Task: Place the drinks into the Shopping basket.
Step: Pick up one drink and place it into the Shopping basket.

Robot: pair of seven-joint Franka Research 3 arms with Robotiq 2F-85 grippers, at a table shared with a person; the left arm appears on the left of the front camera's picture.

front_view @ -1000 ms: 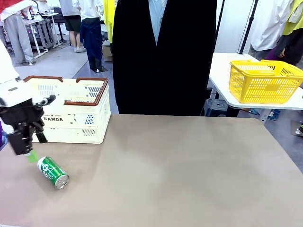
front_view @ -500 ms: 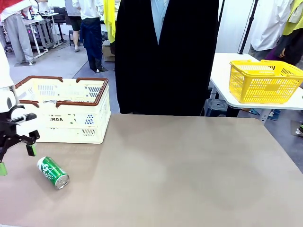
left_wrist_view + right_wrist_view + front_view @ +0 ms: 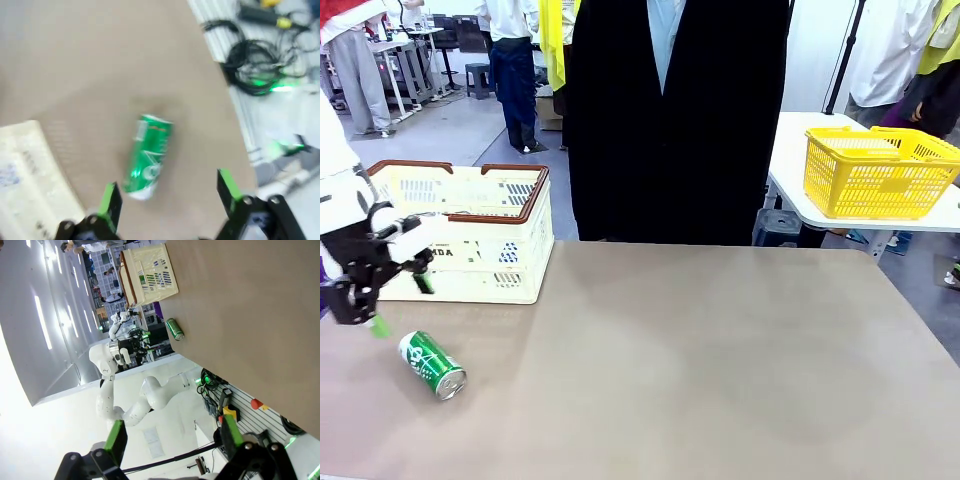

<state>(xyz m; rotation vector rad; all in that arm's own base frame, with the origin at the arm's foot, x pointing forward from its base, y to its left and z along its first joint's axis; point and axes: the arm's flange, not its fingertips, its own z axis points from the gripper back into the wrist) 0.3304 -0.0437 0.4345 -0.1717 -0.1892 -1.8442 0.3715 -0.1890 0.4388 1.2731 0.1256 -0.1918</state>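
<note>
Since half a second earlier the left gripper [image 3: 397, 303] had swung back in from the table's left edge, jaws wide and empty, hanging just above the green can [image 3: 432, 365]. That can lay on its side on the table [image 3: 720, 350], just in front of the Shopping basket [image 3: 470, 232]. Right gripper [image 3: 170, 437] was wide open too, holding nothing. A yellow basket [image 3: 880, 172] sat on another table, well apart.
</note>
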